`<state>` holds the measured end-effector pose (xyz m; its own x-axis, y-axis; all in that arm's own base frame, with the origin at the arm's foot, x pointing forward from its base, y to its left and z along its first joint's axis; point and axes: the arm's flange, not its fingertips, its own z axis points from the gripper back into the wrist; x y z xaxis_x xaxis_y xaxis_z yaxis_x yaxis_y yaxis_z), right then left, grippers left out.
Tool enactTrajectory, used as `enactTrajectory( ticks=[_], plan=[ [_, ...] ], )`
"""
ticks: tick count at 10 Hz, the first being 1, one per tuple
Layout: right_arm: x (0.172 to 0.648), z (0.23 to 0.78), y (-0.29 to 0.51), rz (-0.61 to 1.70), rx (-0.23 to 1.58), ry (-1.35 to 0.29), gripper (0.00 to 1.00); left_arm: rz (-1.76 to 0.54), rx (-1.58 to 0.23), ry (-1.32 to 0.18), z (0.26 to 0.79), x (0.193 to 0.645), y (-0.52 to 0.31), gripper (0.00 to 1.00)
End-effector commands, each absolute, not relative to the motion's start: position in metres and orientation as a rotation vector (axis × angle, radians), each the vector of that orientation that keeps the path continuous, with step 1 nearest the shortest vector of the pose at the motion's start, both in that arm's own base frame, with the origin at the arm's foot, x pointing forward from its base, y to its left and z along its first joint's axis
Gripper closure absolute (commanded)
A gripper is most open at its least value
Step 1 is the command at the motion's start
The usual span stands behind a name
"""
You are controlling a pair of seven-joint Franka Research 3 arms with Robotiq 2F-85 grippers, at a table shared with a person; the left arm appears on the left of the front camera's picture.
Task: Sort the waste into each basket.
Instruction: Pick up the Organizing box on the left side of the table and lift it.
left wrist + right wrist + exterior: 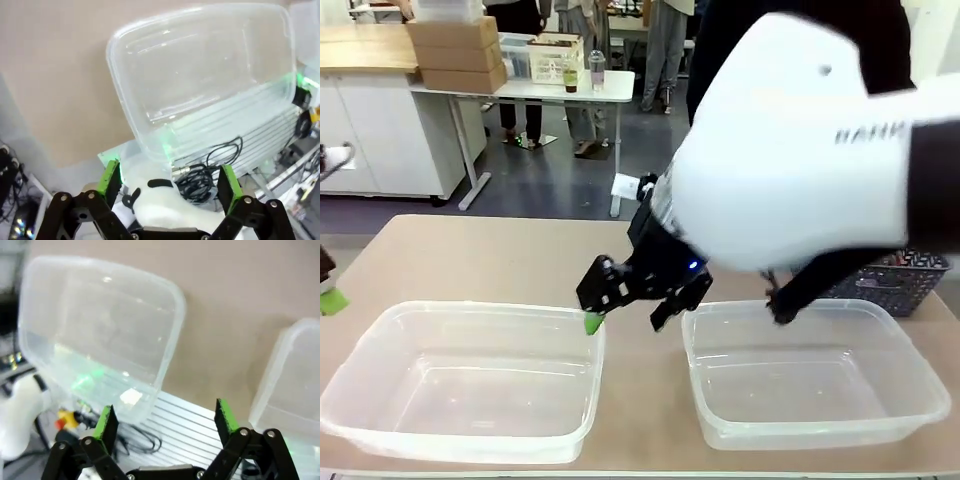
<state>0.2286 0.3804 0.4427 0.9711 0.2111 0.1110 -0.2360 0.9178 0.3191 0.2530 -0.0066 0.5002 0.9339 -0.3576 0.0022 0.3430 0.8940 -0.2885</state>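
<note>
Two clear baskets stand side by side on the tan table, one on the left and one on the right, both with nothing in them. My right gripper hangs open above the gap between them, its green-tipped finger over the left basket's near corner. A green fingertip of my left gripper shows at the far left edge. In the left wrist view my left gripper is open short of a basket. The right wrist view has my right gripper open, one basket to its left and another to its right. The waste is out of view.
A dark lattice-walled basket sits behind the right tub at the table's right edge. Cables and a ribbed metal frame lie below the table's near edge. People stand by a white table with boxes far behind.
</note>
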Motion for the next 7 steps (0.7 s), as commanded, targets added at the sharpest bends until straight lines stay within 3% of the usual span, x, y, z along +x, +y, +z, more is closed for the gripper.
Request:
enactTrajectory(
  ticks=[1,2,4,5,6,7],
  plan=[
    [0.245,0.408,0.413,0.005,0.215,-0.023,0.0,-0.185,-0.247,0.081,0.423,0.242,-0.026,0.0],
    [0.251,0.392,0.421,0.002,0.21,0.02,0.0,-0.14,-0.175,0.15,0.404,0.249,-0.024,0.0],
    [0.263,0.375,0.413,-0.078,0.185,-0.06,0.0,-0.098,-0.085,0.24,0.372,0.261,-0.015,0.0],
    [0.24,0.38,0.399,-0.003,0.198,-0.001,0.0,-0.093,-0.082,0.317,0.363,0.264,-0.01,0.0],
    [0.24,0.38,0.399,-0.003,0.198,-0.001,0.0,-0.119,-0.134,0.197,0.439,0.301,-0.014,0.0],
    [0.24,0.38,0.399,-0.003,0.198,-0.001,0.0,-0.119,-0.134,0.197,0.439,0.301,-0.014,0.0]
  ],
)
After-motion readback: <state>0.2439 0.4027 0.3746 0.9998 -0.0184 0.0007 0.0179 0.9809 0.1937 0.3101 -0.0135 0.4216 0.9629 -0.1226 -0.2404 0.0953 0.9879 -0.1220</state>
